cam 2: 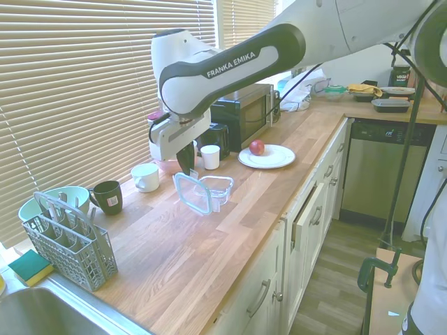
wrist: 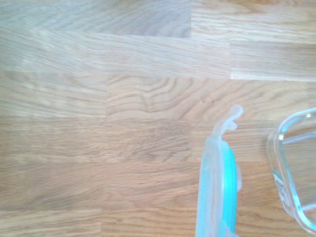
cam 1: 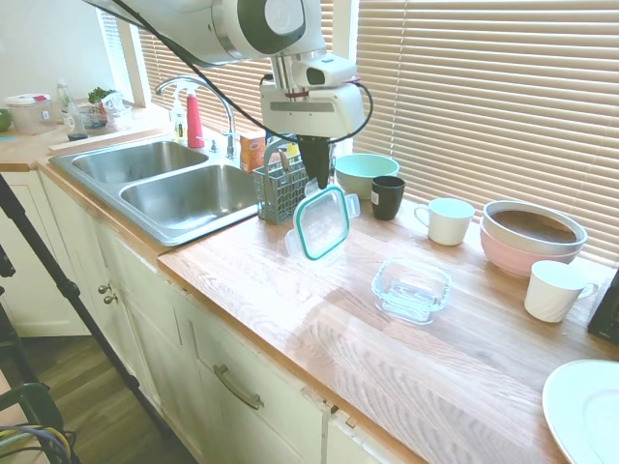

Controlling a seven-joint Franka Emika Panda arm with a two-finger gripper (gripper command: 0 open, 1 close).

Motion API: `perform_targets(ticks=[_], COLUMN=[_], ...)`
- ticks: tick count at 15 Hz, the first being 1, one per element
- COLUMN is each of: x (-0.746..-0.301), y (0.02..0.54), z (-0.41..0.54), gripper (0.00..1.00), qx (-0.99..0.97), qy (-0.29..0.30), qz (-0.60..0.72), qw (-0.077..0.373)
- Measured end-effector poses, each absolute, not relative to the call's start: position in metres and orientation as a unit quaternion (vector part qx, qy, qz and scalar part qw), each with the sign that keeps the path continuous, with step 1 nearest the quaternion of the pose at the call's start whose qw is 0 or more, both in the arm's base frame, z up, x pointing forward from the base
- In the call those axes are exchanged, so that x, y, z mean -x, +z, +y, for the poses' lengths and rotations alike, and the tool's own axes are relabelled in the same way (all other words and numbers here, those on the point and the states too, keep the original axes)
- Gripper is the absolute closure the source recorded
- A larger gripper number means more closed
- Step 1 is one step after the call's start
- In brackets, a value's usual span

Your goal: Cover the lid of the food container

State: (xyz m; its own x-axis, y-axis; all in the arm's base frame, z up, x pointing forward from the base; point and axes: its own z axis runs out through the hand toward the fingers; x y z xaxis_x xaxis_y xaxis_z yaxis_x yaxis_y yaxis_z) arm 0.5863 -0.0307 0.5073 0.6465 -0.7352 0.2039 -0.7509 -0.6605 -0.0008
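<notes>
First exterior view shows the gripper point(cam 1: 316, 180) pinching the lid point(cam 1: 323, 221) by its top edge so it hangs on edge above the worktop point(cam 1: 290, 290), with the food container point(cam 1: 411, 288) resting at about four o'clock from it, open and uncovered.

"FRANKA EMIKA" is printed in white capitals on the dark band of the robot arm point(cam 2: 230, 59), read in the second exterior view. In the first exterior view the same arm point(cam 1: 261, 24) shows no lettering that can be read. A small light label is seen on the black mug point(cam 2: 106, 197), but its print is too small to be read. Packaging behind the cutlery basket point(cam 1: 253, 150) is too blurred for any text. Nothing legible is found in the wrist view.
</notes>
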Motion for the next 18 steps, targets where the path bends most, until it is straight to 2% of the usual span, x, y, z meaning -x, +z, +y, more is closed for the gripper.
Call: perform_targets(ticks=[18], x=[-0.599], y=[0.518], z=[-0.089], gripper=[1.00], qx=[-0.898], qy=[0.091], qz=[-0.429], qw=[0.031])
